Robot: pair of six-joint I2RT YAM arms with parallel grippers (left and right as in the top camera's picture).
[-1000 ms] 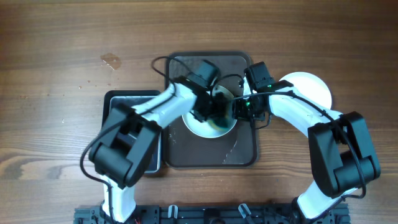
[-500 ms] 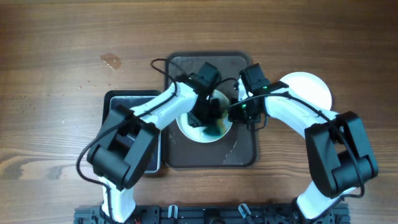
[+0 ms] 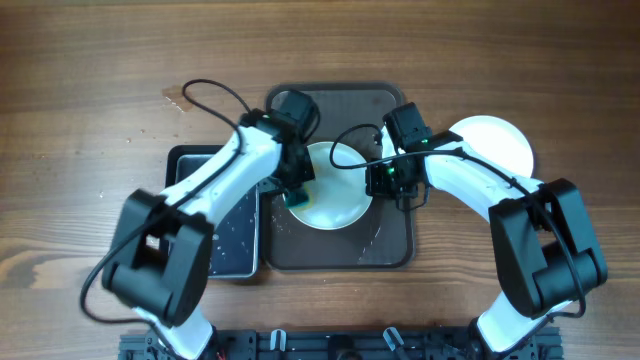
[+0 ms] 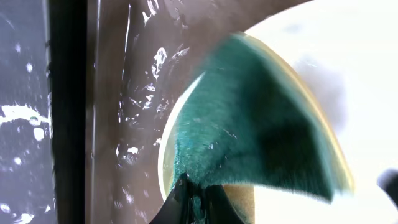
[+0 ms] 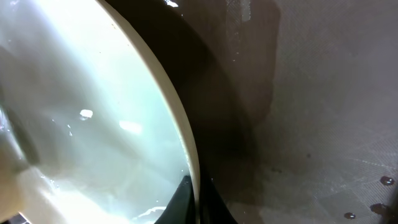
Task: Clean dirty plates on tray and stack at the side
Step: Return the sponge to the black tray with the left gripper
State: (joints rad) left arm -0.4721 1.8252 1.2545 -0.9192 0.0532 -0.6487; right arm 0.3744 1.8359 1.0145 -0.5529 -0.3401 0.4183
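- My left claw (image 3: pixel 296 190) is clenched on a green sponge (image 4: pixel 261 124), which covers the left edge of the plate (image 3: pixel 338 188) on the tray (image 3: pixel 388 245).
- My right claw (image 3: pixel 381 180) pinches this plate's right rim; only its tips show in the wrist view.
- My right arm (image 3: pixel 480 185) hides part of another plate (image 3: pixel 497 140) beside the tray.
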